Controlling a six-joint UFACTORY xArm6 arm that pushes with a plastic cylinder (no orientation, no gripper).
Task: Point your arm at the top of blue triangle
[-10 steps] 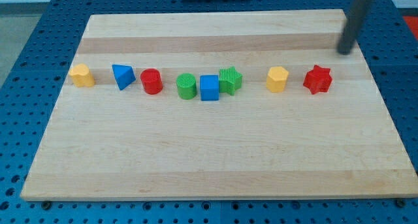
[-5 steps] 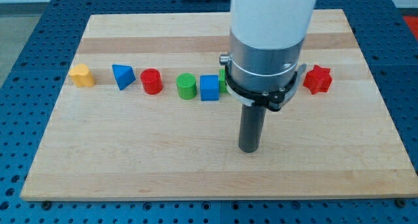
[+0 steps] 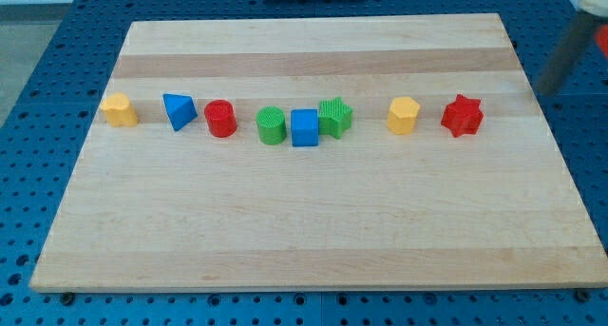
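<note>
Pointing down-left: blue triangle (image 3: 179,110)

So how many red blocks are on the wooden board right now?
2. The red cylinder block sits left of centre in the row, between the blue triangle block and the green cylinder block. The red star block ends the row's right. None look hidden.
</note>
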